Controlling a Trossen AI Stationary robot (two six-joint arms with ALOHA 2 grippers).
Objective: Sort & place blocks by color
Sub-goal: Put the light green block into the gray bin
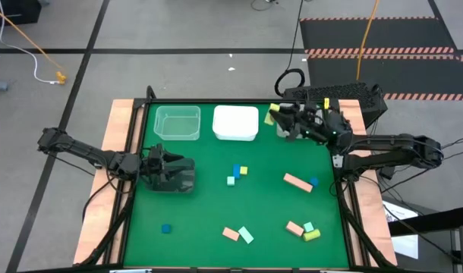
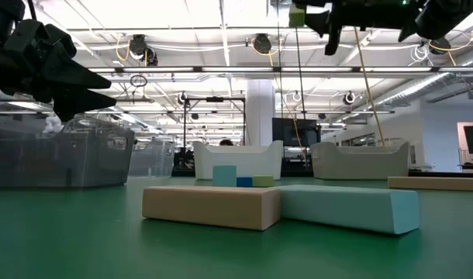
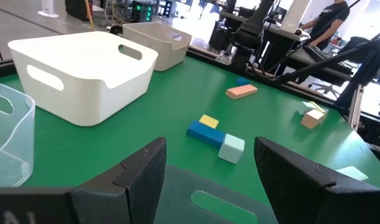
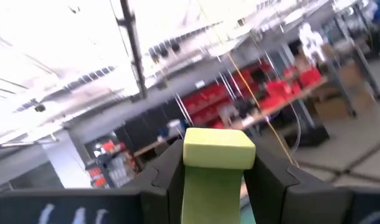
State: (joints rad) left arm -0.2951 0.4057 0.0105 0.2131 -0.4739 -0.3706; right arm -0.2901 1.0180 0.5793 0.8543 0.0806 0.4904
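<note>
The right wrist view shows the right gripper [image 4: 218, 177] clamped on a yellow-green block [image 4: 218, 149]; from above it sits raised beside the white bin [image 1: 235, 123]. The left gripper [image 3: 209, 180], fingers apart, hovers near the clear bin [image 1: 177, 123]. Other blocks [image 1: 237, 175] lie scattered across the green mat [image 1: 201, 212].

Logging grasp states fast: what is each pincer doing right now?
Left pincer: open, empty, over the mat.
Right pincer: shut on a yellow-green block, raised near the white bin.
</note>
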